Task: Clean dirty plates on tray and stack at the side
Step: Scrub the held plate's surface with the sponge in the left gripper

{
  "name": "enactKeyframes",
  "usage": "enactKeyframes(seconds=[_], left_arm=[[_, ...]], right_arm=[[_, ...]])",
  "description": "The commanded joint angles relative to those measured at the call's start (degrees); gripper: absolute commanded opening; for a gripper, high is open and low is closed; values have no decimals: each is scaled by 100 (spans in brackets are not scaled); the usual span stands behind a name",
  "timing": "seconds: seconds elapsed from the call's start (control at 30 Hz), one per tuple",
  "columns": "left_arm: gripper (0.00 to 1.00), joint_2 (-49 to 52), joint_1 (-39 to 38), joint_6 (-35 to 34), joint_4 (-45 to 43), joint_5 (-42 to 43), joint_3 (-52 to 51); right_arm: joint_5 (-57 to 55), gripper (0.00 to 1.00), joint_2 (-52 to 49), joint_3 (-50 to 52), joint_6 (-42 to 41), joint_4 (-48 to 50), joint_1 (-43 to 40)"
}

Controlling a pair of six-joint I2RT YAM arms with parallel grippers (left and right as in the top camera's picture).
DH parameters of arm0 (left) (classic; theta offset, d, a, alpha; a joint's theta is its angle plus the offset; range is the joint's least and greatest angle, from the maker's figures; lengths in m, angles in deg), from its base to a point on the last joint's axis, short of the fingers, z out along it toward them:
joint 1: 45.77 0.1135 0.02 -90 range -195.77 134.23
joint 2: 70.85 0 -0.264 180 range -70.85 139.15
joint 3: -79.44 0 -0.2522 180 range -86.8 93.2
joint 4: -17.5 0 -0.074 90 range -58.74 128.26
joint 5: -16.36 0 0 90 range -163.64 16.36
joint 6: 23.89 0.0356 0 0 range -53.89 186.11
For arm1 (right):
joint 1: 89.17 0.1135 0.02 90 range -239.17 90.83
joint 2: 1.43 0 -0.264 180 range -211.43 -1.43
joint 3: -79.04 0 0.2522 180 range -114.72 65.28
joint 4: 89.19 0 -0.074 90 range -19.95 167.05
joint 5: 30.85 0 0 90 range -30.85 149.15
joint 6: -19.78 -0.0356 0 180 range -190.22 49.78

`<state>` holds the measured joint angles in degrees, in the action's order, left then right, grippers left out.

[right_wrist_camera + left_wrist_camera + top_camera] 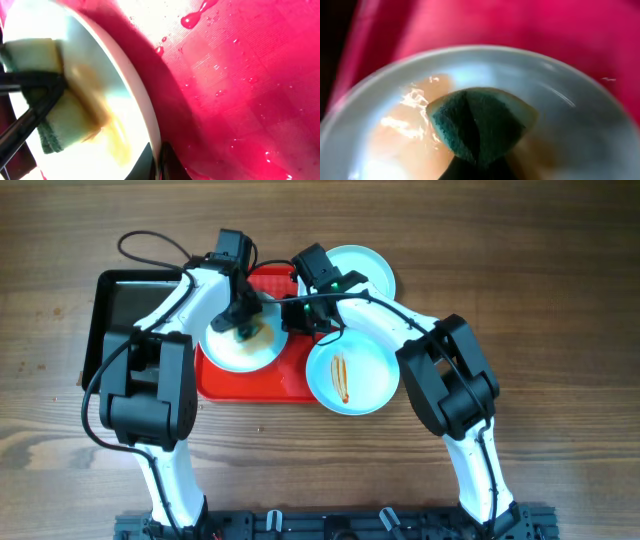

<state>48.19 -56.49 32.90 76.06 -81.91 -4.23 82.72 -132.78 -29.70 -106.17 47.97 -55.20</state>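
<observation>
A smeared plate [225, 348] lies on the left of the red tray [252, 385]. My left gripper [243, 321] is shut on a yellow-green sponge [480, 122] and presses it onto this plate's orange-brown smear [415, 135]. My right gripper [300, 317] is shut on the same plate's rim [150, 115], one finger on each side. A second plate [352, 374] with an orange streak overhangs the tray's right edge. A third plate [365, 268] lies at the right of the tray's back end.
A black metal pan [125, 305] stands left of the tray. Water drops [192, 20] lie on the tray's textured base. A black cable [150, 248] loops behind the left arm. Wooden table all round.
</observation>
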Motion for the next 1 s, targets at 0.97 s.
enactKeyframes(seconds=[0.97], left_arm=[[4, -186, 107, -2686, 1679, -350, -195]], right_arm=[[160, 5, -216, 22, -7, -13, -11]])
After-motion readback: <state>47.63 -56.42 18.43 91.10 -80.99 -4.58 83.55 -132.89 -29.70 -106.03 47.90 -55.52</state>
